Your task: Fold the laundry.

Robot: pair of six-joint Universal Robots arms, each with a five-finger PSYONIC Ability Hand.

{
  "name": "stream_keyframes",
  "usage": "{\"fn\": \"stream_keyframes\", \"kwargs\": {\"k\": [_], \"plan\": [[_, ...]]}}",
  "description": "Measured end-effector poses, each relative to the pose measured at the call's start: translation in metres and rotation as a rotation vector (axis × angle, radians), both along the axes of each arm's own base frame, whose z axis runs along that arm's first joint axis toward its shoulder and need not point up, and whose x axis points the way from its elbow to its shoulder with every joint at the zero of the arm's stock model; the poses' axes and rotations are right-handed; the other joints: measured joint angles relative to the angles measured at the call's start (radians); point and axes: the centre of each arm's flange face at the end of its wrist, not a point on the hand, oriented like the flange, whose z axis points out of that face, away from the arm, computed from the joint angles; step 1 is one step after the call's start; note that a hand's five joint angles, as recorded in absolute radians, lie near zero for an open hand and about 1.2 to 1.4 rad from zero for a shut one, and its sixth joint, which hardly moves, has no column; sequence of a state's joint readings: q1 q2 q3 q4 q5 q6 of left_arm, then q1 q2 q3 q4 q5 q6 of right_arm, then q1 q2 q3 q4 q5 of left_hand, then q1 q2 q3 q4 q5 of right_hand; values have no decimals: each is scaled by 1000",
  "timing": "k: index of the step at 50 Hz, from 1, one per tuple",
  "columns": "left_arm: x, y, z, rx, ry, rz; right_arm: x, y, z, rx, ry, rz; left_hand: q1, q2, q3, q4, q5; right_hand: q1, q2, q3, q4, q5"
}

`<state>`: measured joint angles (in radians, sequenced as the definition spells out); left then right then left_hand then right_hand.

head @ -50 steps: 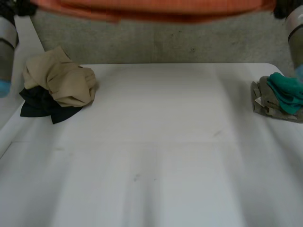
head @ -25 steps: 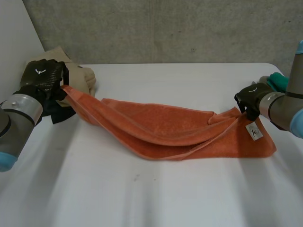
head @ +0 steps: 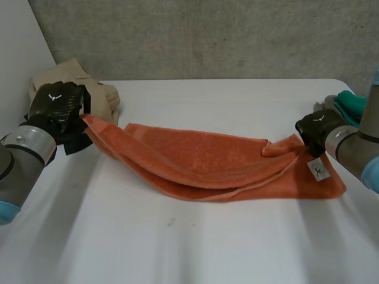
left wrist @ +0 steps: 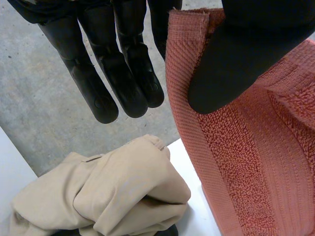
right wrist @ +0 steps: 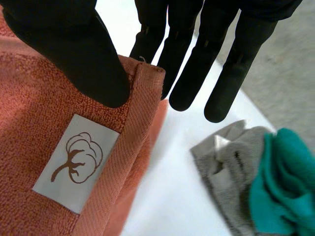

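Note:
An orange towel (head: 207,163) sags across the white table (head: 195,242), stretched between my two hands, with its middle resting on the table. My left hand (head: 54,103) pinches the towel's left corner (left wrist: 197,44) between thumb and fingers, held above the table. My right hand (head: 314,130) pinches the right corner (right wrist: 142,83) the same way, just above a white label (right wrist: 76,160) with a cotton mark. The towel (right wrist: 39,147) hangs down from that grip, with the label (head: 320,170) facing me.
A crumpled beige garment (head: 71,83) lies over a dark one (head: 74,139) at the table's back left, close behind my left hand; it shows as the beige garment (left wrist: 108,191) below the fingertips. A grey and teal pile (head: 349,103) sits at the right edge, the grey and teal cloths (right wrist: 256,187) beside my right hand.
A second ago the towel was held high at the top of the view. Both hands have brought it down, its middle now lies on the table, and they have since shifted slightly.

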<state>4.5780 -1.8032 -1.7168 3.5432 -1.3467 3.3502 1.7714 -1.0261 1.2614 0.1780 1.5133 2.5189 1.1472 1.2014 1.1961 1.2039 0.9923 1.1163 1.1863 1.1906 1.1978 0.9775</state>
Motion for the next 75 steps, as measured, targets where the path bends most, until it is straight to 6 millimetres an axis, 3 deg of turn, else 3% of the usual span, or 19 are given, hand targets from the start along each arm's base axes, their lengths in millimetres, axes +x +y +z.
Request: {"fn": "stream_keyframes", "kwargs": {"k": [7,10,15,20,27,32,36,39,40,43,45,48,51,57,60,67,68,71,75], "plan": [[3,10,27,-68,14,6,-9,14,59,-215,-9,-24,0,0,0,0,0,0,0,0,2,1],[8,24,58,-143,26,16,-18,34,104,-301,-1,-27,0,0,0,0,0,0,0,0,2,6],[20,47,97,-221,33,42,-36,62,147,-292,76,-33,0,0,0,0,0,0,0,2,3,6],[32,63,119,-232,20,48,-51,80,166,-233,159,-43,0,0,0,0,0,0,0,3,3,6],[40,68,122,-187,0,29,-56,83,186,-257,189,-40,0,0,0,0,0,-1,0,3,3,7],[43,59,102,-110,-7,27,-54,68,166,-185,187,-18,0,0,0,0,0,-1,0,3,3,17],[42,38,53,55,-37,21,-51,36,100,28,205,17,0,0,0,0,0,-1,0,3,3,17],[36,27,33,111,-78,5,-49,20,77,78,214,18,0,0,0,0,0,-1,0,3,3,17],[30,16,22,130,-114,-5,-46,5,69,65,216,7,0,0,0,0,0,-1,0,3,3,17],[15,-9,16,108,-178,1,-35,-28,75,-75,187,-42,0,0,0,0,0,-1,0,3,3,17],[6,-28,29,44,-191,42,-23,-49,98,-260,112,-87,0,0,0,1,0,-1,0,4,3,20],[-2,-49,68,-89,-141,119,-9,-66,137,-522,-34,-122,0,0,0,1,0,-1,0,4,3,26],[-4,-59,108,-208,-41,162,0,-64,172,-699,-138,-115,0,0,0,1,0,-1,0,4,3,26],[-2,-63,138,-321,83,164,4,-54,189,-765,-172,-91,0,0,0,1,0,-1,0,4,3,32],[-2,-62,128,-303,89,158,3,-52,178,-717,-156,-85,0,0,0,1,6,-1,0,4,3,32],[1,-49,72,-140,45,155,1,-49,133,-556,-113,-61,0,0,0,1,6,-1,0,4,3,33],[3,-41,61,-100,33,151,0,-44,113,-483,-95,-43,0,0,0,1,6,-1,0,4,3,35],[6,-20,44,-31,9,128,-2,-23,84,-340,-49,-6,0,0,0,1,6,-1,0,4,3,35],[11,16,28,47,-36,81,-15,8,56,-162,29,18,0,0,0,1,6,-1,0,4,3,35]]}}
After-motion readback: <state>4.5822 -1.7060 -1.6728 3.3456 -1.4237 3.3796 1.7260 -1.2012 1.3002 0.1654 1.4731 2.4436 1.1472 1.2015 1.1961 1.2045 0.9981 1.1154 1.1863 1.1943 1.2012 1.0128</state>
